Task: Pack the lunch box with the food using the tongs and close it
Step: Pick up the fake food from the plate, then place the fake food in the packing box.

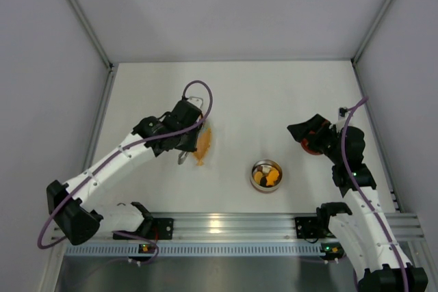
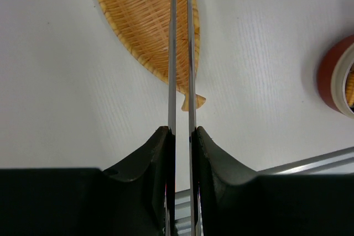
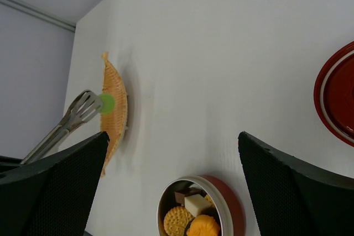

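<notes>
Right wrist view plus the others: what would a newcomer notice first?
The left gripper clamps the tongs shut on a small green food piece over the fish-shaped woven tray, left of centre. The lunch box sits open near the front, holding toy food, while its red lid lies far right by the open right gripper.

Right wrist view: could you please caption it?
Tongs pinch a green piece at the basket; open tin holds food, lid aside.
</notes>
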You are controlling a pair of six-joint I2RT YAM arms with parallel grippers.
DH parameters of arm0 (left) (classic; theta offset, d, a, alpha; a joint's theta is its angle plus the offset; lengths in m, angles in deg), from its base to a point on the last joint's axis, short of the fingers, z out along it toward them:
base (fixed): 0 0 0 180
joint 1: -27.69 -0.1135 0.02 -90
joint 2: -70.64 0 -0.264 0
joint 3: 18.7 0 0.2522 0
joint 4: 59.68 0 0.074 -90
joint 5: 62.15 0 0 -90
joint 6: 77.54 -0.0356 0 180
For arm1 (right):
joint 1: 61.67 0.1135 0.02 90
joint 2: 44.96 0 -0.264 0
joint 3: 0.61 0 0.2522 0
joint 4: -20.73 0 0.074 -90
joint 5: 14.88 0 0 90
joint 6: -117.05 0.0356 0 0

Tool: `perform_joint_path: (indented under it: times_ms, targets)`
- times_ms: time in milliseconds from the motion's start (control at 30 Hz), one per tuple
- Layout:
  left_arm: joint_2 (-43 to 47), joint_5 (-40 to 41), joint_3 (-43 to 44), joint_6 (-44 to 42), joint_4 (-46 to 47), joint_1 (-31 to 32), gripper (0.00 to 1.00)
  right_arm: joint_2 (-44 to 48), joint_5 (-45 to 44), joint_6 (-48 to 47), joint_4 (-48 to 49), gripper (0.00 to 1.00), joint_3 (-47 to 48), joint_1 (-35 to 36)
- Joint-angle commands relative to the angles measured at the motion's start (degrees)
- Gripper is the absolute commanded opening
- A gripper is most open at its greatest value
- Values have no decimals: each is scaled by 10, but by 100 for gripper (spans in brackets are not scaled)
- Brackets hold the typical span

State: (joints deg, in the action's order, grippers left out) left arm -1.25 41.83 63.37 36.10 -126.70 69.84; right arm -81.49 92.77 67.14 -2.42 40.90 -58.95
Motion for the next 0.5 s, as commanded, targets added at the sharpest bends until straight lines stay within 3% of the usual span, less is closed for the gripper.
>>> perform_joint_path:
  times_ms: [0,267,467]
  targets:
    - [36,-61,38,-4,6,7,22,3,-3,-5,27,100,6,-6]
    - [64,-208,43,5,41,38,22,2,-2,-5,29,99,5,-6]
    - [62,-247,20,31,97,100,22,3,-3,-3,29,99,5,-6]
